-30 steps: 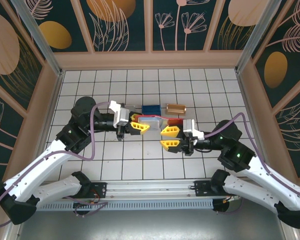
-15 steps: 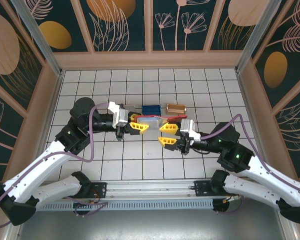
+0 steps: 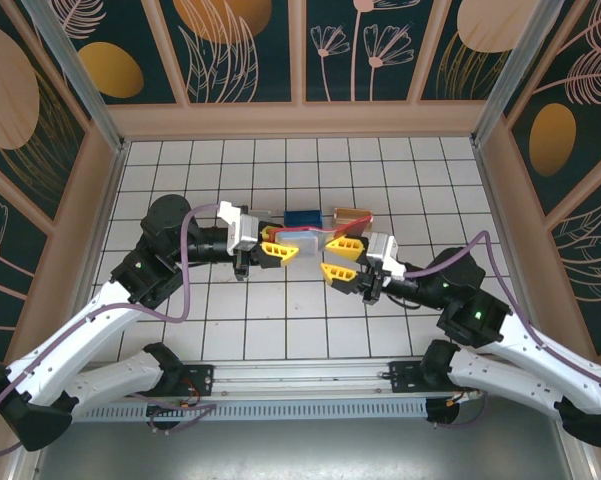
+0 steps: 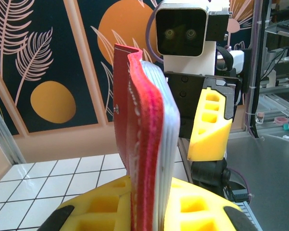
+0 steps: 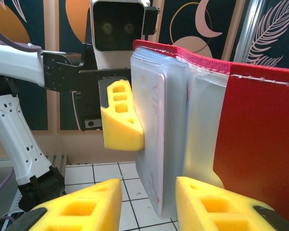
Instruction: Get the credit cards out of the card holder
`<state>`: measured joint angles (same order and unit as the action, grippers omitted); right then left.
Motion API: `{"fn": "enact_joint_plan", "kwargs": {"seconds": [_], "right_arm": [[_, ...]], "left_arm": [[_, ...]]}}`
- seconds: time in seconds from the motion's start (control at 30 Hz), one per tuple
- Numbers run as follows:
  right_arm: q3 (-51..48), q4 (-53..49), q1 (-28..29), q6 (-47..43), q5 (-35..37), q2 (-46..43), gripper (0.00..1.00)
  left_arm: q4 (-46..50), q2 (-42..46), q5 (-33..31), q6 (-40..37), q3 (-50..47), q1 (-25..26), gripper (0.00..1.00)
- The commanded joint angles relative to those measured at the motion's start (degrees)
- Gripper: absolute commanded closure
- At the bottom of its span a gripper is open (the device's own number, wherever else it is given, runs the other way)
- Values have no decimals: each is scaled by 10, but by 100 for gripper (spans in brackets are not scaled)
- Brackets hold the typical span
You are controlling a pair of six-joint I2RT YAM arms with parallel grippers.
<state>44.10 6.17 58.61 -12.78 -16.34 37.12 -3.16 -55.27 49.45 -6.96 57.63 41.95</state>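
The red card holder (image 3: 306, 240) is held upright above the tiles, with my left gripper (image 3: 278, 250) shut on its left end. In the left wrist view the holder (image 4: 145, 134) stands edge-on between the yellow fingers (image 4: 94, 211) of my left gripper (image 4: 151, 214), its pale pocket layers on the right side. My right gripper (image 3: 342, 260) is open at the holder's right end. In the right wrist view a pale card face (image 5: 151, 130) in the greyish pockets hangs between the spread fingers of my right gripper (image 5: 149, 207), beside the red flap (image 5: 259, 139). The dark card is hidden.
A blue block (image 3: 302, 217) and a copper block (image 3: 352, 214) lie on the white tiles just behind the holder. Wooden walls (image 3: 300, 120) enclose the floor on three sides. The left gripper's yellow finger (image 5: 120, 118) touches the far side of the pale stack.
My right gripper has turned a little, and its open fingers are still at the holder's right end. The left gripper has kept its hold in place.
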Motion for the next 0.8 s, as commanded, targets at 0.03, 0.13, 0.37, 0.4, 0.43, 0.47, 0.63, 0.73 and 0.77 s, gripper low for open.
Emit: {"fn": "enact_joint_plan", "kwargs": {"seconds": [0.03,0.13,0.37,0.4,0.43,0.47,0.63,0.73,0.77], "right_arm": [[-12,37,3,8,-1,5,65],[-13,36,3,12,-12,4,66],[-20,39,3,32,-8,5,66],[-22,41,3,35,1,3,66],[-26,42,4,38,10,-1,66],[-29,43,3,41,16,-4,65],[-49,40,3,70,58,-10,64],[-58,36,3,89,82,-14,64],[-62,37,3,93,83,-17,63]], "left_arm": [[-3,-2,4,19,0,2,100],[-2,-5,-3,30,1,2,100],[-7,-15,-8,56,-1,3,100],[-9,-14,-8,59,-1,2,100],[-10,-13,-8,60,-4,3,100],[-12,-12,-7,64,-7,3,100],[-38,-7,-9,99,-38,3,100],[-64,-1,-7,129,-65,3,100],[-75,1,-7,140,-75,3,100]]}}
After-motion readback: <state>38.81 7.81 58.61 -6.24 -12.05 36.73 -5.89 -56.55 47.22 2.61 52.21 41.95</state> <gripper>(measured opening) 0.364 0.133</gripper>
